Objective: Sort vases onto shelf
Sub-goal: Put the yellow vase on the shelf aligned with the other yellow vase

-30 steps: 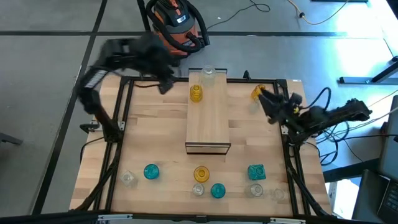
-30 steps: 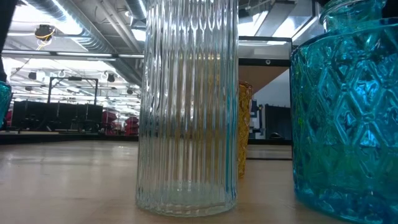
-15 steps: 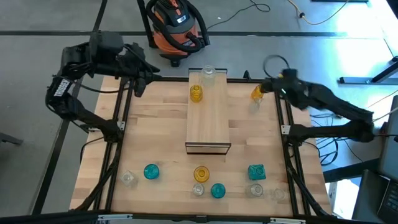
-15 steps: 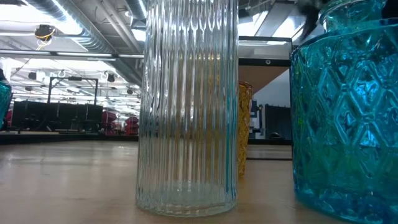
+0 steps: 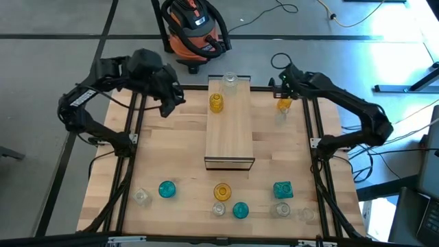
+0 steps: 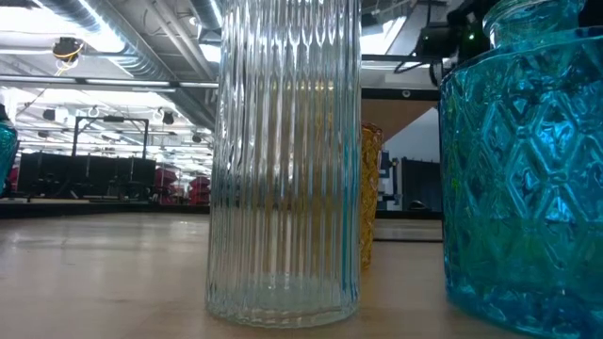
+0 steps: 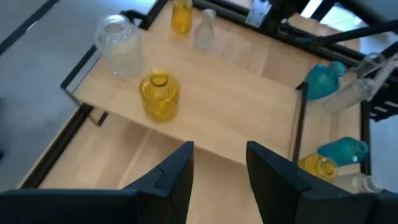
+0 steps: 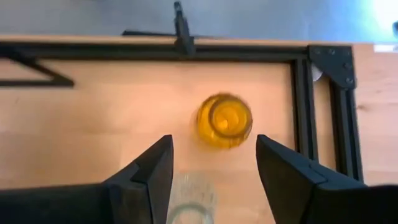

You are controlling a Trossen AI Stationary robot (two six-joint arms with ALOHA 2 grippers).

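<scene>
The light-wood shelf (image 5: 230,130) lies in the middle of the table, with an amber vase (image 5: 217,103) and a clear vase (image 5: 229,82) standing on its far end. My right gripper (image 5: 282,88) is open, above an amber vase (image 8: 224,120) and a clear vase (image 8: 191,199) that stand on the table by the far right corner. My left gripper (image 5: 169,107) is open and empty, left of the shelf's far end (image 7: 205,106). Several more teal, amber and clear vases (image 5: 221,191) stand in a row along the near edge.
The black frame rail (image 8: 298,112) runs close beside the amber vase at the far right. In the low view a ribbed clear vase (image 6: 283,160) and a teal vase (image 6: 523,169) stand right before the camera. An orange vacuum cleaner (image 5: 195,27) stands beyond the far edge.
My right arm has swung from the table's right edge up to the far right corner, and its gripper now points down over the amber vase. My left arm has swung out over the far left corner and come back toward the shelf. No vase has moved.
</scene>
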